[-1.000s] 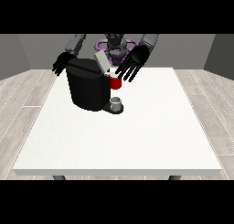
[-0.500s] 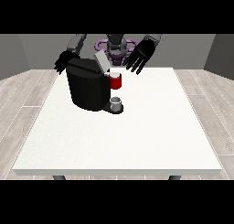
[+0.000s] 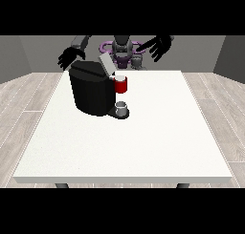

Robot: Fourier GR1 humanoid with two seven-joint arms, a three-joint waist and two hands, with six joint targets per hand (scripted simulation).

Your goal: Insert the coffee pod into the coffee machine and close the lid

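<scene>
Here both hands, one at the view's right (image 3: 160, 46) and one at its left (image 3: 71, 57), hover with fingers spread, only the one at the left near the open-lidded coffee machine (image 3: 92, 89).

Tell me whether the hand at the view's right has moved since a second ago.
Yes. The hand at the view's right has risen and pulled away to the right of the coffee machine, no longer beside its red front.

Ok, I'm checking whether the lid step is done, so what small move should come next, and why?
Probably bring the hand at the view's right back down toward the lid. The lid stands tilted up and open on the coffee machine, and that hand hangs spread in the air, away from it. The hand at the view's left hovers behind the machine, touching nothing that shows.
</scene>
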